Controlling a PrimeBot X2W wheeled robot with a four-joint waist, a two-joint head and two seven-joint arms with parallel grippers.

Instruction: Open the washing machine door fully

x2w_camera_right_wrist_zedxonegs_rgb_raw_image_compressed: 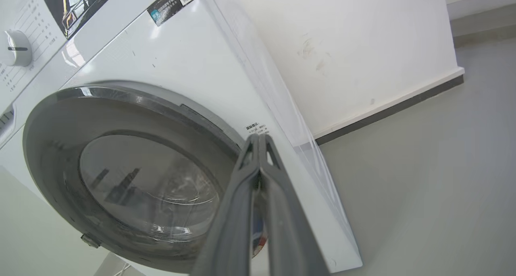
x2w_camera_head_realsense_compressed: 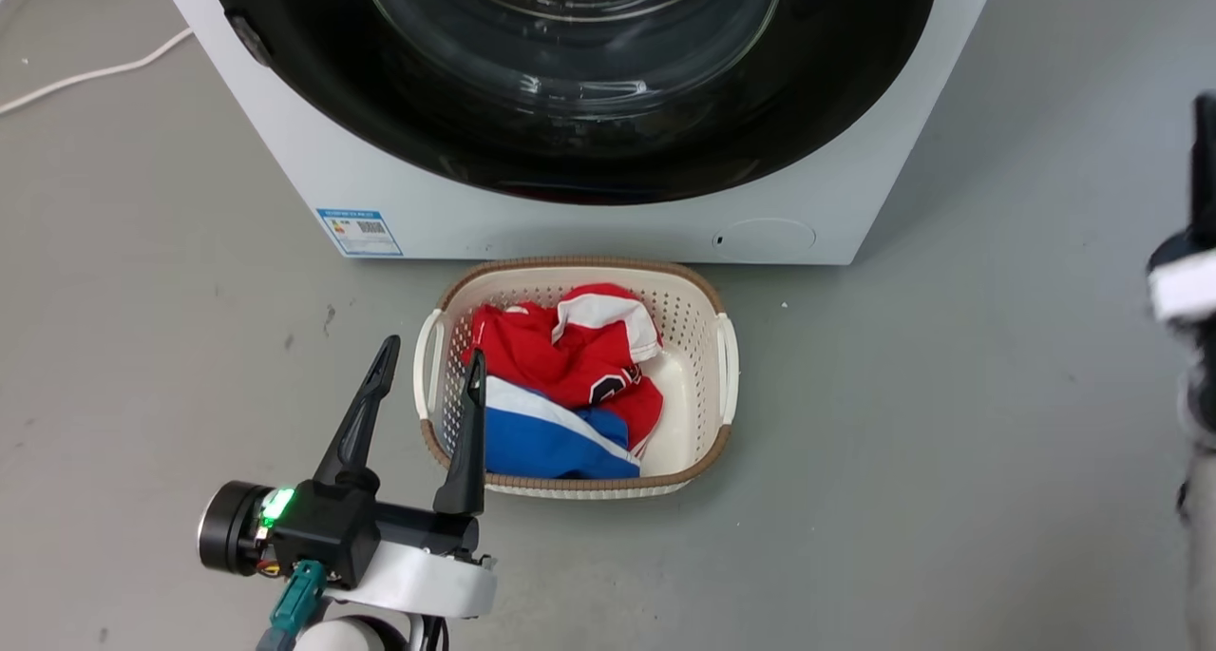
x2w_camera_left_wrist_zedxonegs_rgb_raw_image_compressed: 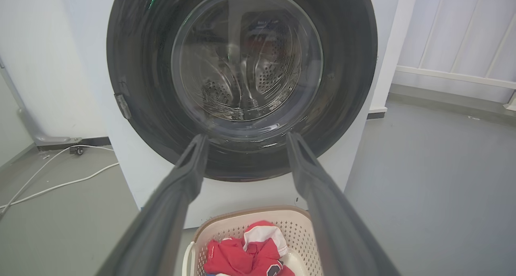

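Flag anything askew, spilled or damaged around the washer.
Nothing broken or spilled. The round glossy black door sits shut on the white washing machine. A loose white cable trails untidily across the grey floor beside it.

Head looks steeply down; wrists face forward; all share washing machine door (x2w_camera_left_wrist_zedxonegs_rgb_raw_image_compressed: 246,66).

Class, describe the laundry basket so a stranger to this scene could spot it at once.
Find the white washing machine with the big round black door. On the grey floor just in front of it sits a cream basket holding red, white and blue clothes. Its holed walls and brown woven rim set it apart from the smooth machine behind.
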